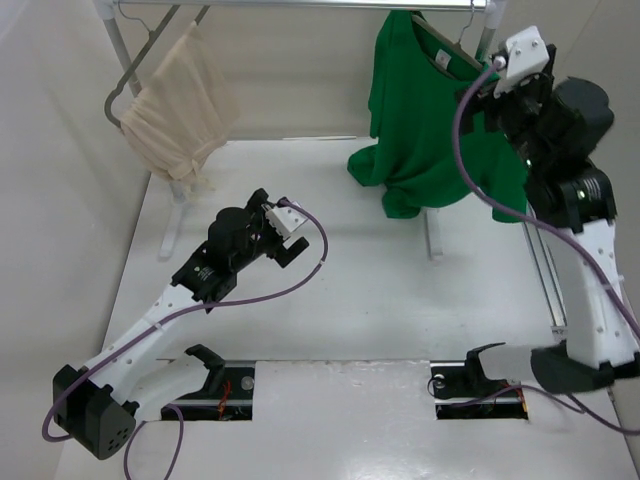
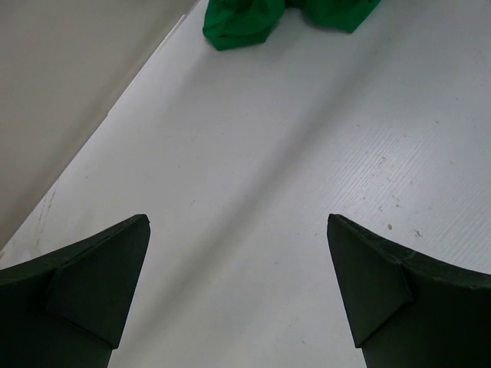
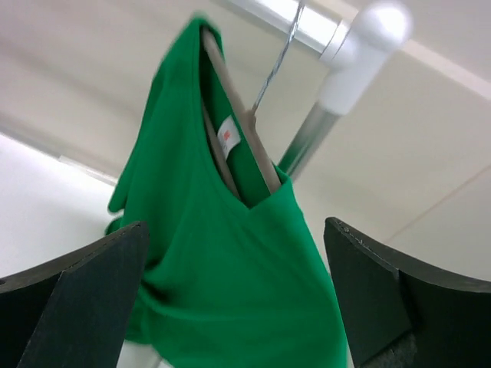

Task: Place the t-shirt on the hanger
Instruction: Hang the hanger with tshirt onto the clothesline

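The green t-shirt [image 1: 430, 130] hangs from the rail at the back right, draped over the thin greyish-brown hanger [image 1: 440, 45]. Its lower hem rests bunched on the table. In the right wrist view the hanger [image 3: 242, 130] passes through the neck of the t-shirt [image 3: 230, 299], and its metal hook [image 3: 280, 57] goes up to the rail. My right gripper [image 3: 236, 230] is open just in front of the shirt, holding nothing. My left gripper [image 1: 290, 235] is open well above the table's left-middle with only bare table between its fingers. A corner of the t-shirt [image 2: 238, 23] shows far ahead of it.
A beige garment [image 1: 180, 100] hangs on a grey hanger at the rail's left end. The white rack's rail [image 1: 300, 5] spans the back; its right post [image 3: 307, 138] stands beside the shirt. A wall runs along the table's left side [image 2: 61, 100].
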### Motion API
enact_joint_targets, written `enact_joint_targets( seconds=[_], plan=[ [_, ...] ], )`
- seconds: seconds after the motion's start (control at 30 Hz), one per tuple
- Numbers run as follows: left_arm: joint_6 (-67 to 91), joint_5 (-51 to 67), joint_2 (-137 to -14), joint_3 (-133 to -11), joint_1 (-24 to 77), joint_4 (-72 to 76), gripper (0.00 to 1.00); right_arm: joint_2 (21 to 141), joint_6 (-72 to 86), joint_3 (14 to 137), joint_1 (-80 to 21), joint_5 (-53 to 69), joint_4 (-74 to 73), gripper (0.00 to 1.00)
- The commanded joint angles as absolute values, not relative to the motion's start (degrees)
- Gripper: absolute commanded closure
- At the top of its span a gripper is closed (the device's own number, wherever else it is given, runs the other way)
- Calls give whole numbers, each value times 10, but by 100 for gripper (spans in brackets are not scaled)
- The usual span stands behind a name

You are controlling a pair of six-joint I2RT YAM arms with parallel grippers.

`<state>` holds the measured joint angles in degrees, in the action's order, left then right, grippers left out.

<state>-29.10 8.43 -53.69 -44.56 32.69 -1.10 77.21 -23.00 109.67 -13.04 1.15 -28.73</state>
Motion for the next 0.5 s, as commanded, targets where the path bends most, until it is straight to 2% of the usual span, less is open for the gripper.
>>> enact_joint_targets(
  seconds=[0.0, 0.07, 0.2, 0.3, 0.47],
  plan=[
    [-281, 96, -522, -444, 330, 14, 0, 686, -300, 1060, -179, -81, -274, 0],
    [-281, 96, -527, -444, 330, 14, 0, 655, -316, 1036, -199, -122, -260, 0],
    [-268, 101, -527, -423, 335, 19, 0, 577, -342, 929, -244, -121, -255, 0],
    [-236, 88, -527, -396, 335, 25, 0, 563, -342, 846, -259, -81, -289, 0],
    [-218, 83, -527, -311, 335, 69, 0, 550, -256, 631, -274, -8, -304, 0]
  ],
)
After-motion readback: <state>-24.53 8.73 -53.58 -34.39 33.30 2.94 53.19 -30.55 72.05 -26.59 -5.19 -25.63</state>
